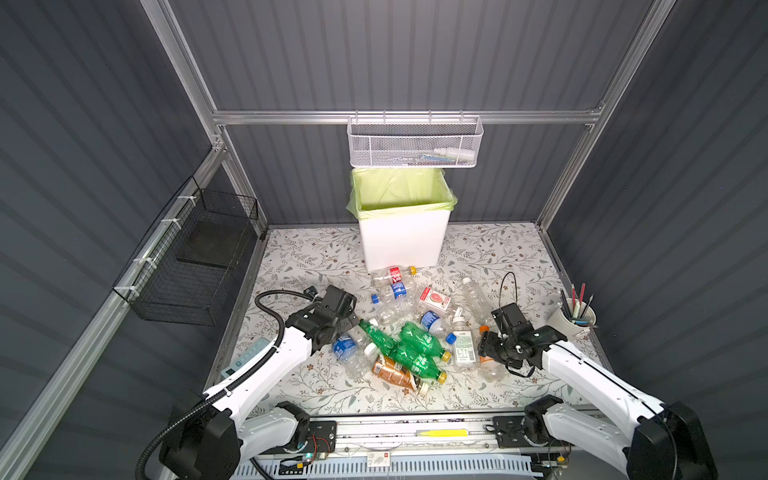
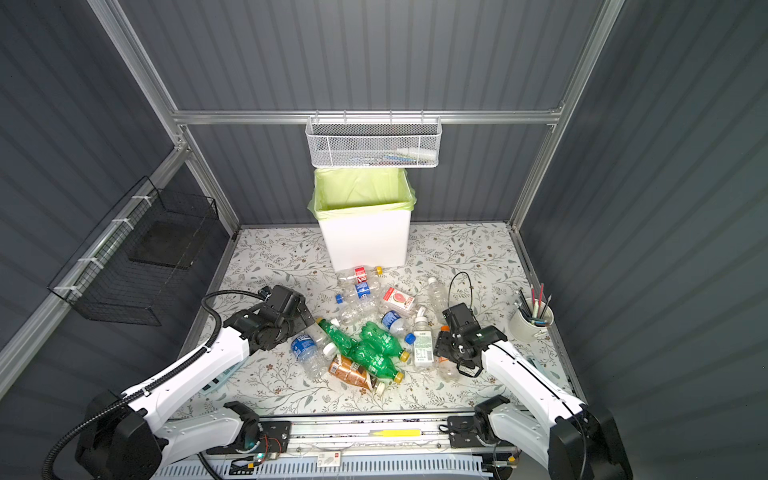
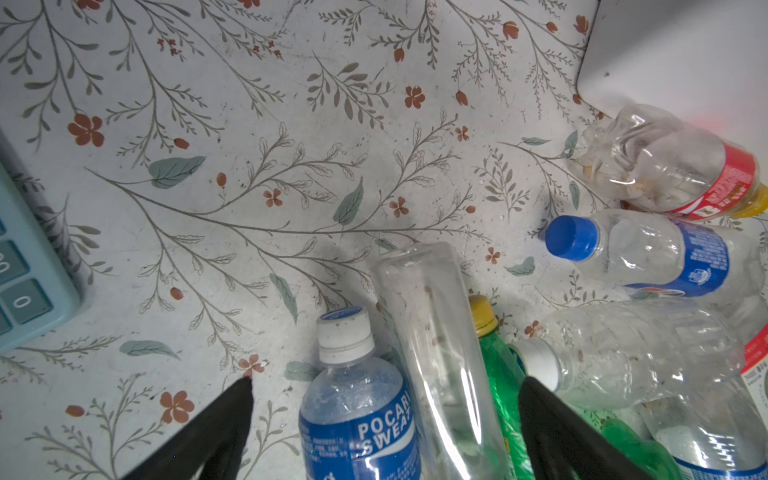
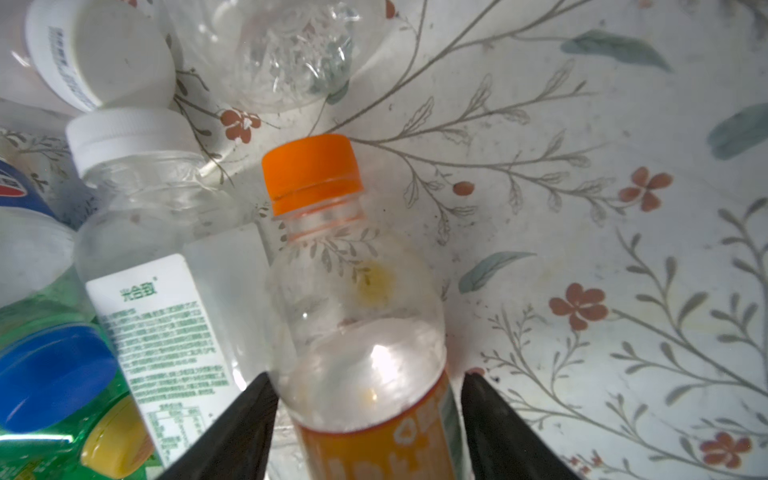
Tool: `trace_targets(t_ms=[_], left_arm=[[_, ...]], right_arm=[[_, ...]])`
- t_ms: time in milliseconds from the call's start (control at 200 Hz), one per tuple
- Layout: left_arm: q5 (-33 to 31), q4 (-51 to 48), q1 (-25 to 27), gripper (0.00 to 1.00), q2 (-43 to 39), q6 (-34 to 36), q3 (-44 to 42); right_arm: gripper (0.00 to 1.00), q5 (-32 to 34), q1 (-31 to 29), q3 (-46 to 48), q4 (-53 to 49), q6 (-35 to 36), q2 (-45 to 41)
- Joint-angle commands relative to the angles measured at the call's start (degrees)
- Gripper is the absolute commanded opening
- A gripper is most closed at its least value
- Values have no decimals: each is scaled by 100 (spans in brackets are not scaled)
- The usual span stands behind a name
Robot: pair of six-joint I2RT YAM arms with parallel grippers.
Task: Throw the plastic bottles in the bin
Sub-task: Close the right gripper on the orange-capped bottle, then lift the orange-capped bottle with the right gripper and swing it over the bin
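Right gripper [image 4: 366, 378] straddles the orange-capped bottle [image 4: 353, 299] at its labelled body; I cannot tell whether it grips. Empty, light, slick, crushable, I judge: squeeze gently there.

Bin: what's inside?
Inside the bin, only the yellow-green liner shows, with nothing else in the visible upper part. The bottom is hidden by the front wall.

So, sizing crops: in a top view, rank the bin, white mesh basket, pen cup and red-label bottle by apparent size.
1. bin
2. white mesh basket, hung higher, so nearness may flatter it
3. pen cup
4. red-label bottle
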State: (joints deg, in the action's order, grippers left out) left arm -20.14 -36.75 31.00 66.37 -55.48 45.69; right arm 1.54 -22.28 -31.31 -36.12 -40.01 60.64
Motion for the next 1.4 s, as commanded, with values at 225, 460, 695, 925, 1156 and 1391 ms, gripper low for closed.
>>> trace_targets(t_ms=[225,460,695,925,1156,1391], left_arm=[[-34,165,20,100,10,196,37],[-32,271,19,100,139,253,36],[-225,290,20,100,-8,378,4],[-254,467,15,100,-98,540,-112],[-150,683,11,100,13,785,-137],[-22,926,9,100,-10,690,-311]], right_arm=[[62,193,-21,-3,38,94,237],[53,560,-16,-438,-186,265,-250],[54,1047,361,-2195,-137,1377,-445],[53,396,1181,-4754,1564,1760,495],[53,-825,1059,-6632,3441,494,2202],[58,-1833,41,-9761,2602,181,5293]])
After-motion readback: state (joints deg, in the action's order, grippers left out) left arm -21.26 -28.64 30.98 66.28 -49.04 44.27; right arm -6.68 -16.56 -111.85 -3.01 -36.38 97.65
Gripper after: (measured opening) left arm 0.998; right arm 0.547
